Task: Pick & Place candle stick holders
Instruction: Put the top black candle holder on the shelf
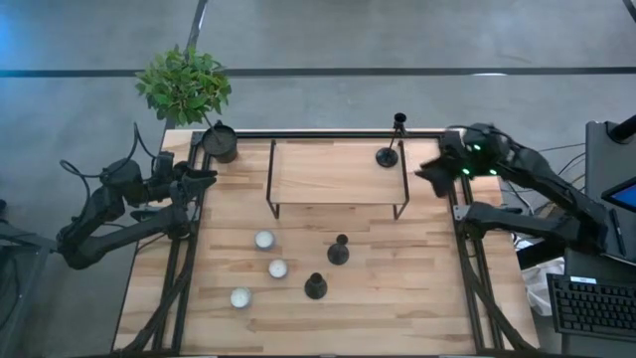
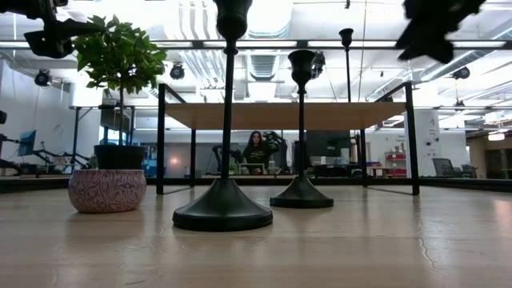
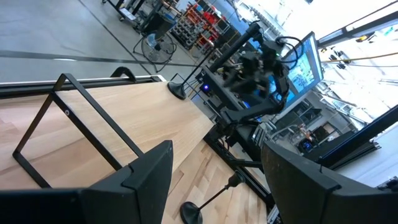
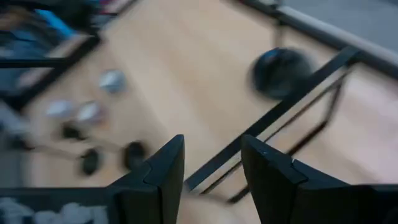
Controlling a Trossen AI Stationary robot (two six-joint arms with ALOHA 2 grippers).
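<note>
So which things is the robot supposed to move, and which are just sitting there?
For the job:
- three matte black candle stick holders: on the raised wooden shelf, two on the table

Just there:
- three small white round candles
- green potted plant

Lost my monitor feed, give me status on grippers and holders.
Right gripper open, empty, beside raised wooden shelf. Left gripper open, parked at left edge. One matte black candle stick holder on shelf, two on table. Nothing blocking.

Potted plant at the table's far left corner; three white tealights beside a wooden riser.
</note>
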